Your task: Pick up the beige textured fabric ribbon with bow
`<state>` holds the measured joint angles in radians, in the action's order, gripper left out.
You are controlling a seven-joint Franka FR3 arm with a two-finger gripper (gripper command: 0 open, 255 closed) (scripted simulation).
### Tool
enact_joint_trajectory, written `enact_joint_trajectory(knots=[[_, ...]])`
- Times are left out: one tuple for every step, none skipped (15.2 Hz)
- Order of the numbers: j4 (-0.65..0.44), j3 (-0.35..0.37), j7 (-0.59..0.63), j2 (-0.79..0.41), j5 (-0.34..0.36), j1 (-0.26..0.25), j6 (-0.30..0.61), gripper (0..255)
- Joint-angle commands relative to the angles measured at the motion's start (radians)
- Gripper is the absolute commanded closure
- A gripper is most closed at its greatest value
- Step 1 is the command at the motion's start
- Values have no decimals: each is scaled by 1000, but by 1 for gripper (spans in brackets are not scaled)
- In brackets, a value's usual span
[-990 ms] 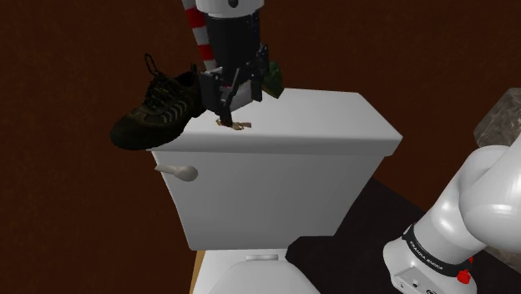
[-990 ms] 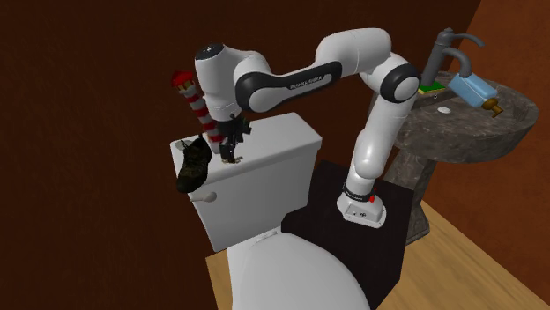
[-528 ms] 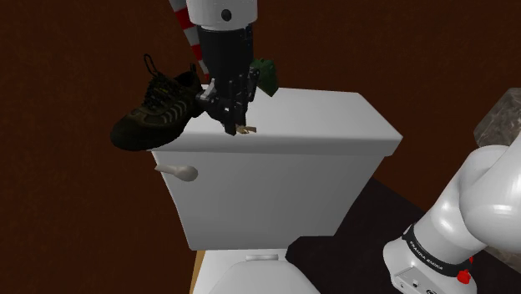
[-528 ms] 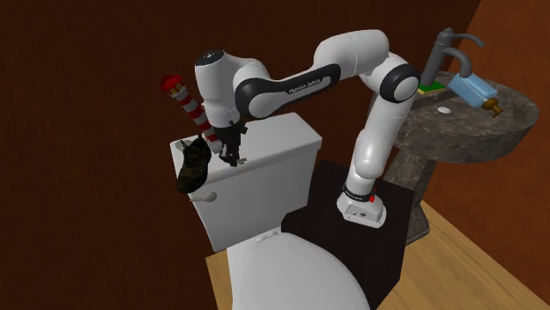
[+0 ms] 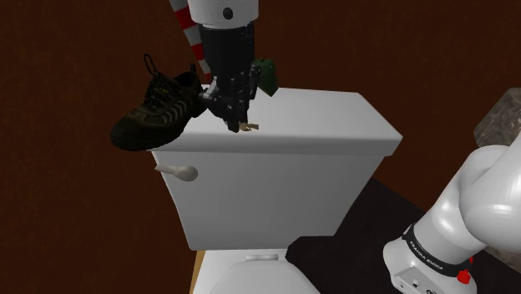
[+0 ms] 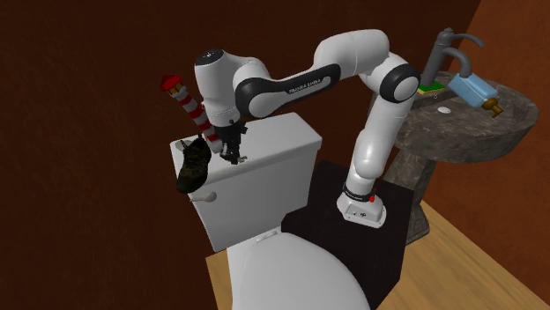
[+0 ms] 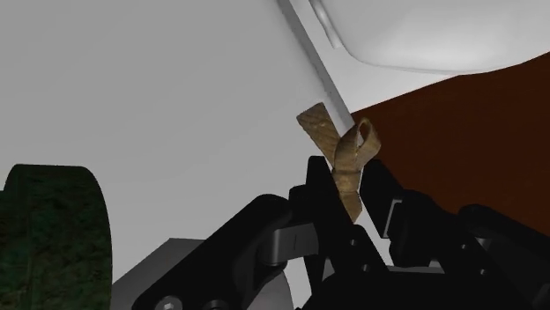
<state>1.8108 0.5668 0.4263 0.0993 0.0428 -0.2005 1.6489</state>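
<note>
Tank lid [image 5: 334, 117]; gripper [image 5: 235, 124] clasps ribbon [image 7: 345, 160], long axis outward.

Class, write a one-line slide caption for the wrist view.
Black gripper shut on the beige ribbon over the white toilet tank lid.

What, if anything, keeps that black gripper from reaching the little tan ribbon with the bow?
Nothing, it seems, so yes. The gripper looks shut on the tan ribbon just over the tank lid, and the shoe sits off to one side.
</note>
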Motion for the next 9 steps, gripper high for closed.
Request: enact_joint_trajectory(knots=[[-21, -3, 0, -8, 20, 6, -36, 255], [-36, -3, 0, -9, 20, 6, -50, 255], [-51, -3, -1, -11, 21, 6, -64, 255], [-67, -3, -1, -13, 22, 6, -77, 255], [-83, -2, -2, -15, 24, 6, -91, 255], [-99, -2, -2, -18, 25, 6, -105, 255], [-115, -1, -2, -21, 26, 5, -119, 255], [-132, 0, -2, -24, 28, 5, -133, 255], [-149, 0, -2, -28, 30, 5, -148, 255]])
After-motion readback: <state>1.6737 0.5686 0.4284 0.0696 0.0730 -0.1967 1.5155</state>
